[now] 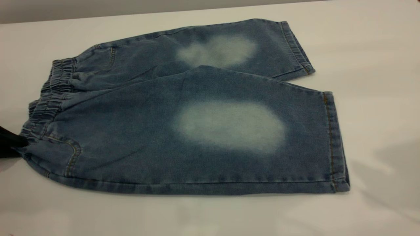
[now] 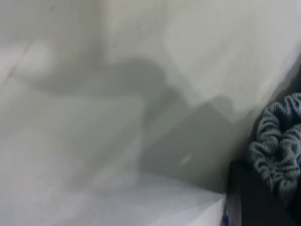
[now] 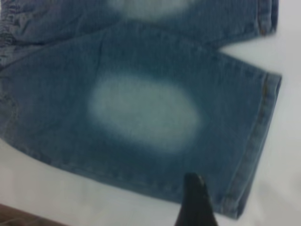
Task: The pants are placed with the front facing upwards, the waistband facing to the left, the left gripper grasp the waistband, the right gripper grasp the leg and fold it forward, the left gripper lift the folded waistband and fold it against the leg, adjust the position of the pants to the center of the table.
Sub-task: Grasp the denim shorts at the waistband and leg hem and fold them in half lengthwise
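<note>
The pants (image 1: 197,124) lie flat on the table (image 1: 377,49), front up, with a pale faded patch on each leg. The ruffled waistband (image 1: 49,98) points left and the leg hems (image 1: 333,141) point right. My left gripper (image 1: 14,141) reaches in from the left edge, shut on the waistband's near corner. In the left wrist view the gathered waistband (image 2: 277,146) sits bunched against that gripper's dark finger (image 2: 249,197). My right gripper (image 3: 195,200) shows only as a dark tip over the near leg's lower edge, close to the hem (image 3: 256,141). It is out of the exterior view.
White tabletop surrounds the pants on all sides. A grey wall edge (image 1: 65,9) runs along the far side. Soft shadows (image 1: 387,170) lie on the table to the right of the hems.
</note>
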Controlling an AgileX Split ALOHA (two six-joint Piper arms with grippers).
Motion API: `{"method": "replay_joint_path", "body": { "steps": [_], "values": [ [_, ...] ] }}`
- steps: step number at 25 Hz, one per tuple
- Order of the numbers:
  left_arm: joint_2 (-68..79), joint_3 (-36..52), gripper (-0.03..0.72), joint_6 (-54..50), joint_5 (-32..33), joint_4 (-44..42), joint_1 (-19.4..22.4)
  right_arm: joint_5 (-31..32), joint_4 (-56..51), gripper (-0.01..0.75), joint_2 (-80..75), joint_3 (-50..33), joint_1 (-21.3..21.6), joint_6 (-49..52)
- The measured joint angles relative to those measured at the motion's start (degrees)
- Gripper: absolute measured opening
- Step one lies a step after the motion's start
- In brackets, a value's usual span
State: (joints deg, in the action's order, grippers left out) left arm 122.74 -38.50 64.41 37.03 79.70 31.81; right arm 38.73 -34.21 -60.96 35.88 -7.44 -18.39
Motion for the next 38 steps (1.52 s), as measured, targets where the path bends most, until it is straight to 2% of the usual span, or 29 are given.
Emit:
{"method": "replay_joint_path", "body": {
  "steps": [6, 10, 17, 24, 31, 38],
  "values": [
    [0.2, 0.0, 0.129, 1.2, 3.0, 2.9, -0.3, 4.7, 0.2, 0.425, -6.7, 0.0, 0.0, 6.4],
    [-0.4, 0.0, 0.129, 1.2, 7.9, 3.3, -2.0, 4.9, -0.1, 0.425, -13.4, 0.0, 0.0, 6.2],
    [-2.6, 0.0, 0.129, 1.2, 10.3, 4.4, -5.6, 4.3, -0.2, 0.425, -26.0, 0.0, 0.0, 2.7],
    [-3.0, 0.0, 0.129, 1.1, 11.6, 4.9, -5.9, 2.9, -10.1, 0.425, -38.5, 0.0, 0.0, -6.9],
    [-3.0, 0.0, 0.129, 1.1, 13.3, 4.9, -5.9, 5.3, -23.2, 0.425, -48.9, 0.0, 0.0, -20.9],
    [-3.0, 0.0, 0.129, 1.1, 13.4, 4.9, -5.9, 1.2, -28.2, 0.425, -53.1, 0.0, 0.0, -25.8]
  ]
}}
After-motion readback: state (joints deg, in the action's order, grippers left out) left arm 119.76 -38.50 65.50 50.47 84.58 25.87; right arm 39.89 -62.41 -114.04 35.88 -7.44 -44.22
